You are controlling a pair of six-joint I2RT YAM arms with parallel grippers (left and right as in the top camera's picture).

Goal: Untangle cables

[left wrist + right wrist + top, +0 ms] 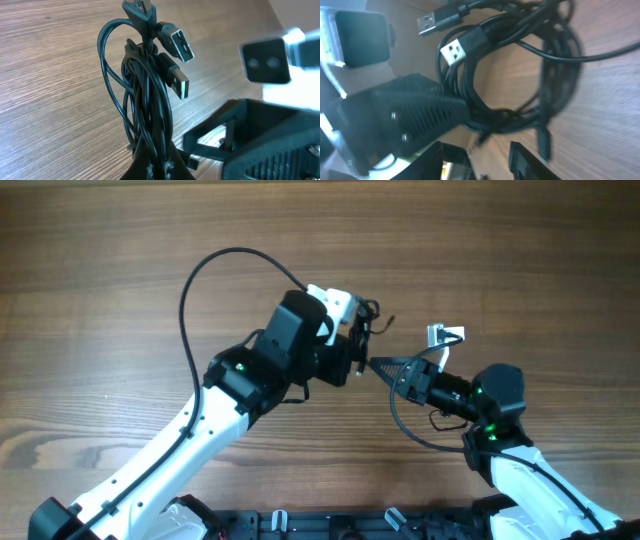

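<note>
The cables (147, 95) form a knotted black bundle with two USB plugs (177, 47) sticking out at its top. My left gripper (157, 164) is shut on the bundle's lower end and holds it upright above the table. In the overhead view the cables (367, 317) show just past the left gripper (358, 345). My right gripper (378, 364) points at the bundle from the right. In the right wrist view the right gripper (477, 150) stands open with bare wood in the gap, and the cables (520, 75) lie just beyond the tips. A loose plug end (543, 142) hangs near one finger.
The wooden table (100, 240) runs all round both arms. A thick black arm cable (195, 280) arcs up behind the left arm. Another arm cable (400, 420) loops below the right gripper, and its white camera mount (445, 335) juts out beside it.
</note>
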